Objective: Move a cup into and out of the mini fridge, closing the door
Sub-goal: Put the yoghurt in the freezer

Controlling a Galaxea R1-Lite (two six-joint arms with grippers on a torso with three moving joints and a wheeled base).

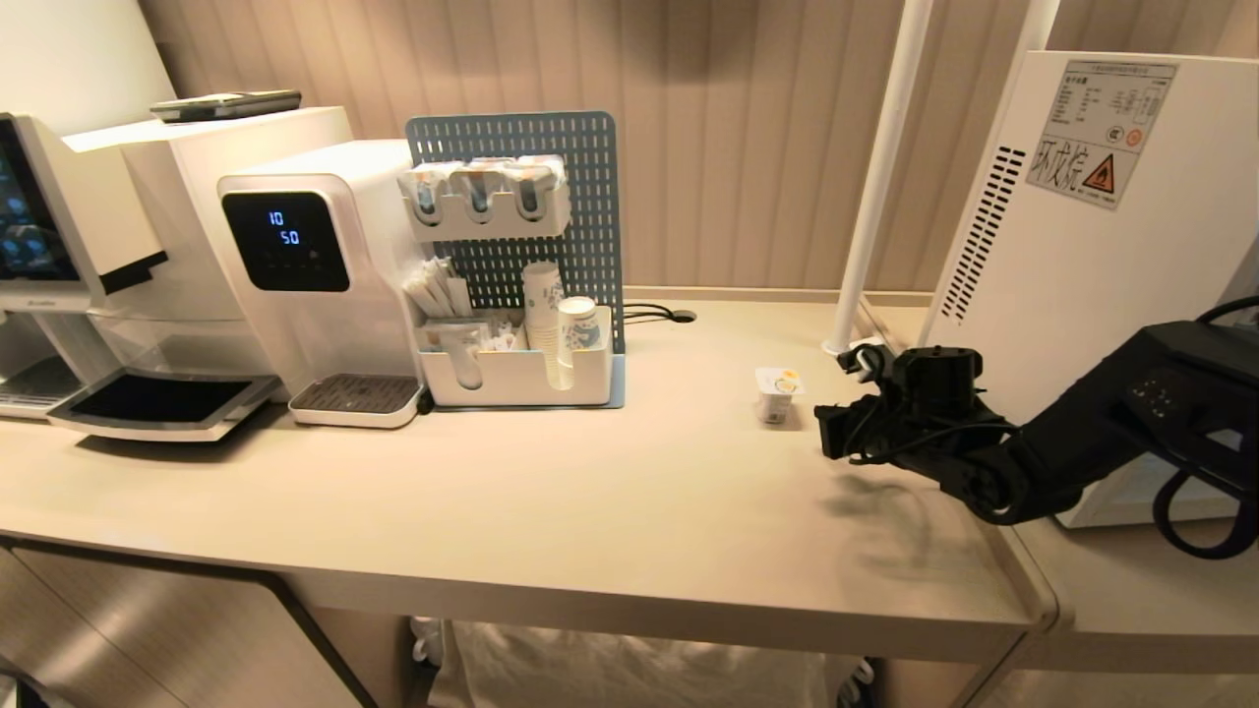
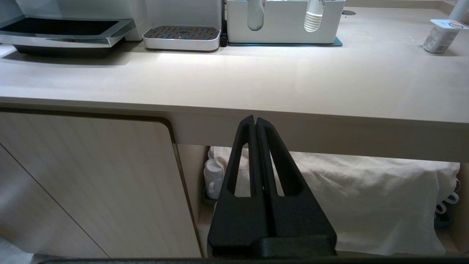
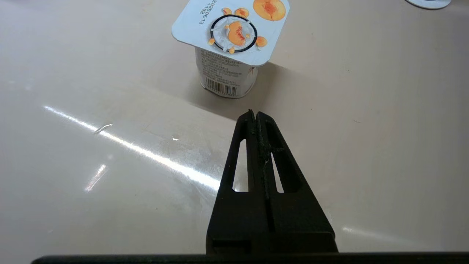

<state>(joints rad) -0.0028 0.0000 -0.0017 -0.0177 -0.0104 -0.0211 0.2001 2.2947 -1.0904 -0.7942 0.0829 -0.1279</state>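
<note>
Beige worktop (image 1: 551, 492) carries a small sealed cup (image 1: 777, 393), standing upright with its peach-printed foil lid facing up, just beside the white mini fridge (image 1: 1082, 265). Close to the cup on the fridge side, the right gripper (image 3: 255, 114) hovers clenched and empty, pointing at it. Below the worktop's edge, the left gripper (image 2: 255, 120) is clenched too.
</note>
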